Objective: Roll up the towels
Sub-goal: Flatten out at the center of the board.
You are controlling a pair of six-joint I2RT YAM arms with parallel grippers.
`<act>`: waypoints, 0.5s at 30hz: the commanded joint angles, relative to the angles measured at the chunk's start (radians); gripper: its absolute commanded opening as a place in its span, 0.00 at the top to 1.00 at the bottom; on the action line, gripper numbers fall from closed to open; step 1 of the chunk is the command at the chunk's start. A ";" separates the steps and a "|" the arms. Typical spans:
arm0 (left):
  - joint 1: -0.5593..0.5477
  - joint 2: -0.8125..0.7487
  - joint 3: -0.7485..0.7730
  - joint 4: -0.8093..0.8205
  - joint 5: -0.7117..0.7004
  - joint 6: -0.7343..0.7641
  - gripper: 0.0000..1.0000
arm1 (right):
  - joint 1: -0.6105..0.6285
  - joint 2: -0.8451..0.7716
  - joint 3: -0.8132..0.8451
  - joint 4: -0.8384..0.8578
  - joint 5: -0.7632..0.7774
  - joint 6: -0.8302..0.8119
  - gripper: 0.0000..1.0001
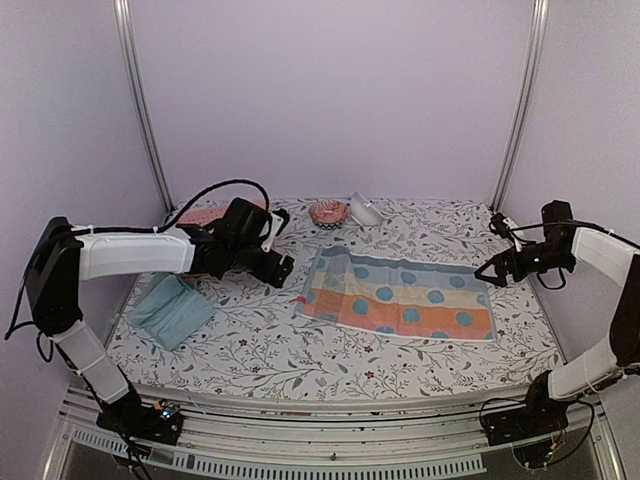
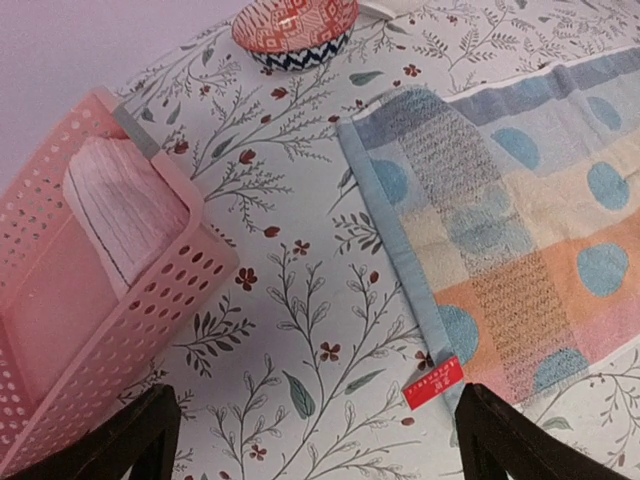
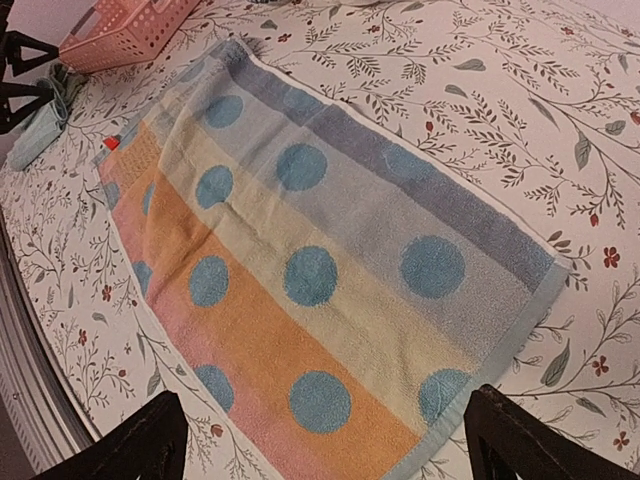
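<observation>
- Since the spotted towel [image 1: 400, 300] lies spread flat on the floral table [image 1: 250, 350], centre-right between the two arms, we judge that the step in hand is starting its roll. We would begin at one short end, make a tight first turn and keep both corners level so the roll does not go cone-shaped.
- We see the left gripper [image 2: 318, 400] hovering just off the towel's left end, its fingers wide and empty. The right gripper [image 3: 325, 400] hangs by the right end, its fingers likewise spread with nothing between them.
- We would pinch at the hem, near the red tag [image 2: 433, 382], not mid-cloth, which looks soft and likely to bunch.
- We make out the teal towel [image 1: 172, 310] folded at the near left, but cannot count its layers.
- We see only part of the pink towel [image 2: 125, 205] inside the pink basket [image 2: 150, 330], and cannot tell whether it is rolled.
- We cannot identify the small white object [image 1: 366, 210] beside the bowl [image 1: 328, 213].
</observation>
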 commanded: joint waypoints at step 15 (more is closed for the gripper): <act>-0.016 0.425 0.384 -0.044 0.323 -0.110 0.98 | 0.008 0.002 -0.084 0.095 -0.132 -0.036 0.01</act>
